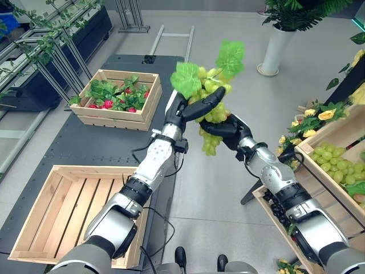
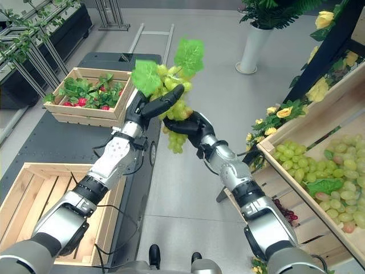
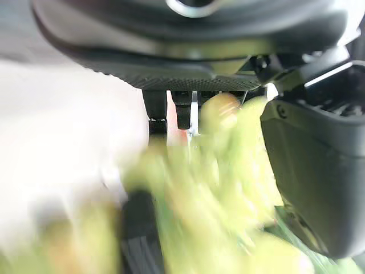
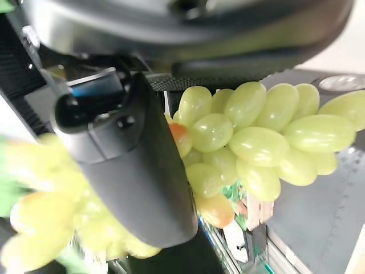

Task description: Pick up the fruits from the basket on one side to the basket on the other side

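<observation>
i've got the grape bunch point(image 1: 211, 108) up in the air between both hands, over the floor between the two sides. left hand point(image 1: 185, 108) has its fingers point(image 1: 208, 101) laid across the top of the bunch, just under the green leaves point(image 1: 187, 79). right hand point(image 1: 228, 128) cups it from below, thumb wrapped on the grapes. empty slatted crate point(image 1: 34, 240) sits down left on the dark desk point(image 1: 85, 142); the crate of grapes point(image 1: 336, 162) is on my right.

I see a staged indoor demo space, like a mock fruit stand: wooden crates point(image 1: 68, 211) on a dark surface point(image 1: 85, 145), fake flowers point(image 1: 319, 117), a potted plant point(image 1: 279, 40), smooth grey floor point(image 1: 217, 194).
</observation>
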